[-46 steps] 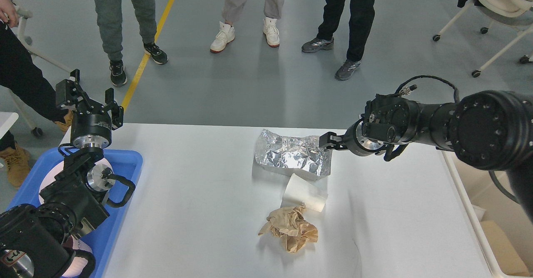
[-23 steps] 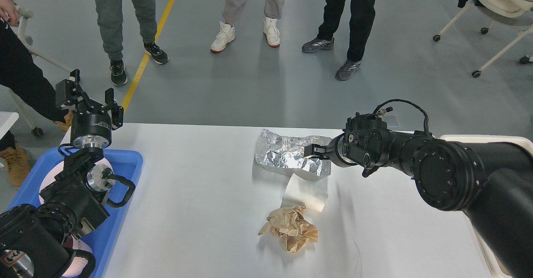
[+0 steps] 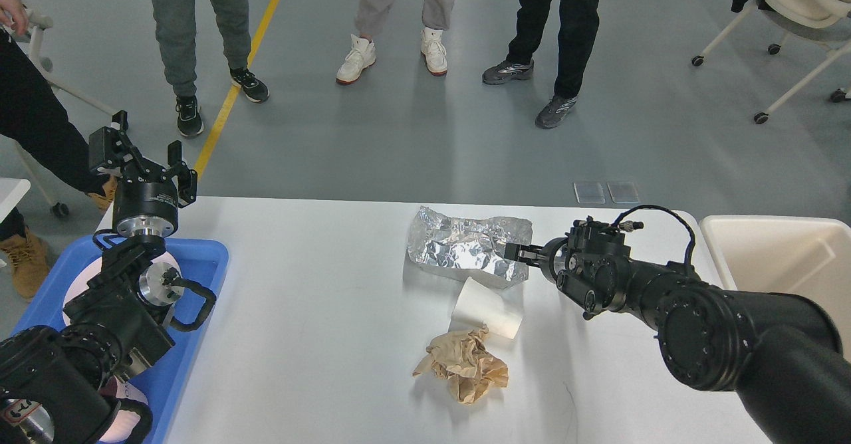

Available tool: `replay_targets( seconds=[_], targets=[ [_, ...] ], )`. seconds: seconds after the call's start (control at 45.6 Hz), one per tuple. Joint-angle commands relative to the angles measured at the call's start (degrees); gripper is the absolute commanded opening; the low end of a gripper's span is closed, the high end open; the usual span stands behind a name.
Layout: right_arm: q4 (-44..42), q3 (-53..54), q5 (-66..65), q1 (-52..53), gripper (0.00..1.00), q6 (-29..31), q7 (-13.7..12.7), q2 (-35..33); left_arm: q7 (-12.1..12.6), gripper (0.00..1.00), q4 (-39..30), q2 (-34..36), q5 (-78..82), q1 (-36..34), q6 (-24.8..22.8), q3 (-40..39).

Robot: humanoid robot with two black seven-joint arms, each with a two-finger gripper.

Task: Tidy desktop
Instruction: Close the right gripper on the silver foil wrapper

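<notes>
Tidy desktop: early stage, three trash items not yet cleared.

The desktop (image 3: 319, 311) fills the middle of the view; a crumpled foil tray (image 3: 465, 251), a white paper cup (image 3: 486, 308) on its side and a brown paper wad (image 3: 465, 364) sit clustered at its centre, none binned yet. Right gripper (image 3: 515, 252) is at the foil's right edge, low over the table; fingers look close together, but I can't tell whether they pinch foil. Left gripper (image 3: 143, 158) hangs spread wide and empty above the blue tray (image 3: 199, 258), which already holds something white. Cream bin (image 3: 778, 258) at the right edge looks like the drop target, my guess.
</notes>
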Motion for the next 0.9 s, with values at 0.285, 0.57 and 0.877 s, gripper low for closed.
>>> replay_targets(
  seconds=[0.285, 0.57, 0.877],
  targets=[
    [0.4, 0.0, -0.7, -2.1, 0.65, -3.6, 0.3, 0.2, 0.0, 0.96, 0.0, 0.0, 0.0, 0.0, 0.0, 0.0],
    [1.0, 0.1, -0.9, -2.5, 0.21, -3.5, 0.3, 0.2, 0.0, 0.96, 0.0, 0.0, 0.0, 0.0, 0.0, 0.0],
    [1.0, 0.2, -0.8, -2.0, 0.00, -3.1, 0.3, -0.3, 0.0, 0.96, 0.0, 0.0, 0.0, 0.0, 0.0, 0.0]
  ],
)
